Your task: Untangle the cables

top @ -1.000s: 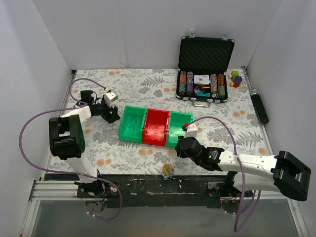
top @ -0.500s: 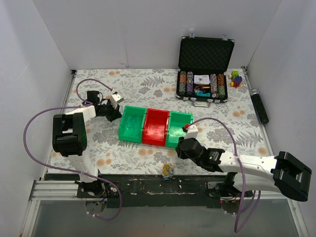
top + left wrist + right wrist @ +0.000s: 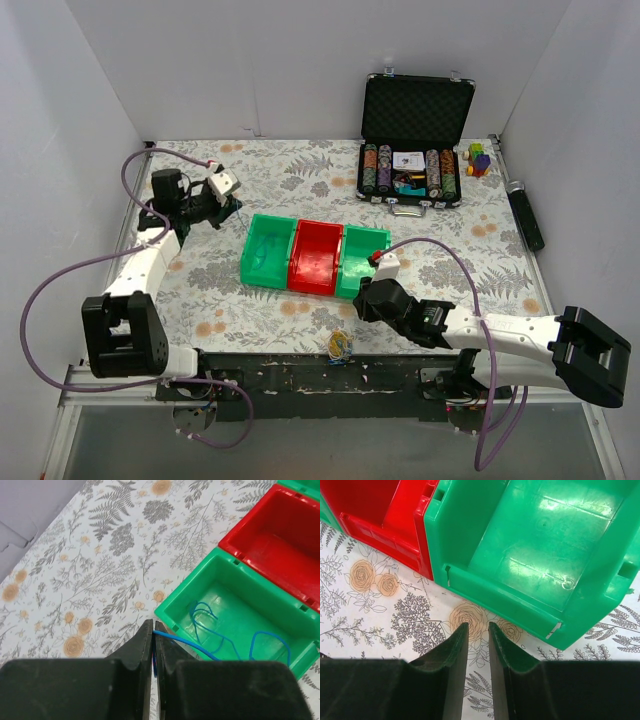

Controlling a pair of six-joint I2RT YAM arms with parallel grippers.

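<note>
- The left hand (image 3: pixel 153 630) is pinching the blue cable (image 3: pixel 186 643) near its free end, with its tips pressed together on the strand. It is hanging above the tabletop (image 3: pixel 100 570), just outside the corner of the left green bin (image 3: pixel 182 597).
- The rest of the blue cable is lying in loose loops on that bin's floor, and it appears free of any other strand.
- The other cables are sitting as a small yellow-and-blue knot (image 3: pixel 340 346) at the near edge of the tabletop, well apart from both hands.
- The right hand (image 3: pixel 478 627) is hovering slightly spread and holding nothing, low over the tabletop just in front of the right green bin (image 3: pixel 540 545). The red bin (image 3: pixel 375 510) is standing beside it.
- The step in hand looks like handling the single blue strand; whether it is being drawn out or laid in cannot be told.
- To do it well, the left hand should be moving slowly along the line of the strand, since the wire is very thin and could slip from the tips.
- It should also be watching that the loops are not snagging on the bin's rim and tipping or dragging the bin.
- The right hand is standing close enough to steady the bins if the strand tightens.
</note>
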